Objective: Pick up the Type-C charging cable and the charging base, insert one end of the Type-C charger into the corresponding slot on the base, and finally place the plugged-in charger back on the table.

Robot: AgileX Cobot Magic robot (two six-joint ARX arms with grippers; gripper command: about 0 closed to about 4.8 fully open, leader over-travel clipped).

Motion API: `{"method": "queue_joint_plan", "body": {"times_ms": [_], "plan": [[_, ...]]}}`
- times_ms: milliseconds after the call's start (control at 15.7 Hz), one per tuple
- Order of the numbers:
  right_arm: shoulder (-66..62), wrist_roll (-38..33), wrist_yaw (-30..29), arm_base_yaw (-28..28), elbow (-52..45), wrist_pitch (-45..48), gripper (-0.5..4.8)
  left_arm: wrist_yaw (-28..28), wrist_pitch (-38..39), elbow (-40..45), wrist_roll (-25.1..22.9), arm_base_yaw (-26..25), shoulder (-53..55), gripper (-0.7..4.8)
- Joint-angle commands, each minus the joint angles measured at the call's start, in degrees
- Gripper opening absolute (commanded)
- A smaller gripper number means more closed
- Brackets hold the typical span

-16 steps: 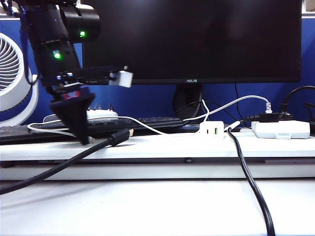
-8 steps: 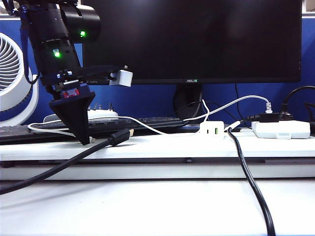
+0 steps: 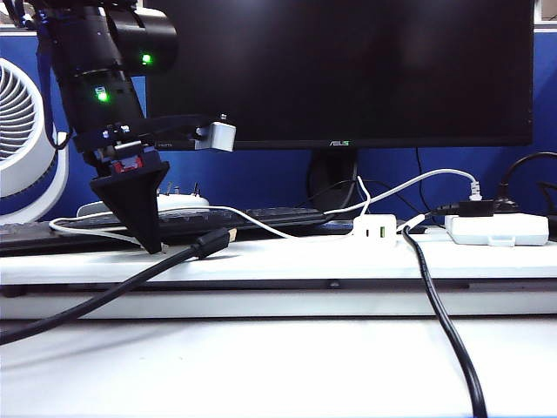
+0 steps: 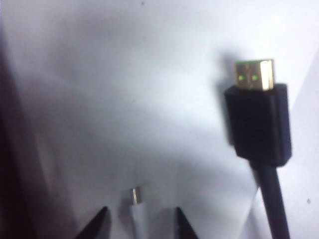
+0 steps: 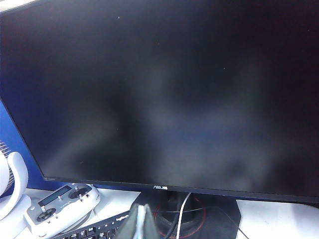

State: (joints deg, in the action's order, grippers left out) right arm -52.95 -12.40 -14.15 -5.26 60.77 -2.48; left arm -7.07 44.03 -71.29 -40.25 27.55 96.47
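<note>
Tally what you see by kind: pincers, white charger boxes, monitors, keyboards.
Pincers: 2, left pincer straddling the Type-C charging cable, right pincer facing the monitor
White boxes: 2, charging base, flat box
Monitors: 1
Keyboards: 1
Total: 6

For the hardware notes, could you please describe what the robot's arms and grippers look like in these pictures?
In the exterior view only the left arm shows: black housing with two green lights, a red patch lower down and a small grey block on a black bracket. The left gripper tapers to dark, pointed fingers. Of the right gripper, only pale greyish fingertips show in its wrist view.
</note>
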Motion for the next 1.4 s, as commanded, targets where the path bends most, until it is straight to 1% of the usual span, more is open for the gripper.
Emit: {"method": "queue_joint_plan", "body": {"times_ms": [64,127,254,381,445,508,762,826,890,1017,1207,1271,1398], "plan": [[0.2,-0.1,-0.2,0.0,0.2,0.6,-0.01,-0.5,-0.4,-0.1,0.0,0.0,0.0,1.59],[0.2,-0.1,-0.2,0.0,0.2,0.6,-0.01,-0.5,-0.3,-0.1,0.1,0.0,0.0,1.42],[0.2,-0.1,-0.2,0.0,0.2,0.6,-0.01,-0.5,0.3,-0.1,0.0,0.0,0.0,1.4],[0.2,-0.1,-0.2,0.0,0.2,0.6,-0.01,-0.5,0.7,-0.1,0.0,0.0,0.0,0.83],[0.2,-0.1,-0.2,0.0,0.2,0.6,-0.01,-0.5,0.7,-0.1,0.0,0.0,0.0,0.73],[0.2,-0.1,-0.2,0.0,0.2,0.6,-0.01,-0.5,0.7,-0.1,0.0,0.0,0.0,0.51],[0.2,-0.1,-0.2,0.0,0.2,0.6,-0.01,-0.6,0.6,-0.1,0.0,0.0,0.0,0.43],[0.2,-0.1,-0.2,0.0,0.2,0.3,-0.01,-0.7,0.5,-0.1,0.0,0.0,-0.1,0.05],[0.2,-0.1,-0.2,0.0,0.2,-0.4,-0.01,-0.7,0.2,-0.1,0.0,0.0,-0.1,-0.06],[0.2,-0.1,-0.2,0.0,0.2,-1.9,-0.01,-0.7,-0.4,-0.5,0.0,0.0,-0.1,-0.06],[0.2,-0.1,-0.1,0.0,0.2,-2.0,-0.01,-3.4,-0.4,-3.1,0.3,0.0,-0.1,-0.06],[0.2,0.0,-0.2,0.0,0.2,-2.0,-0.01,-4.6,-0.4,-5.3,1.6,0.0,-0.1,-0.06],[0.2,0.0,-0.1,0.0,0.2,-2.0,-0.01,-11.1,-0.3,-8.7,5.6,0.0,-0.1,-0.06]]}}
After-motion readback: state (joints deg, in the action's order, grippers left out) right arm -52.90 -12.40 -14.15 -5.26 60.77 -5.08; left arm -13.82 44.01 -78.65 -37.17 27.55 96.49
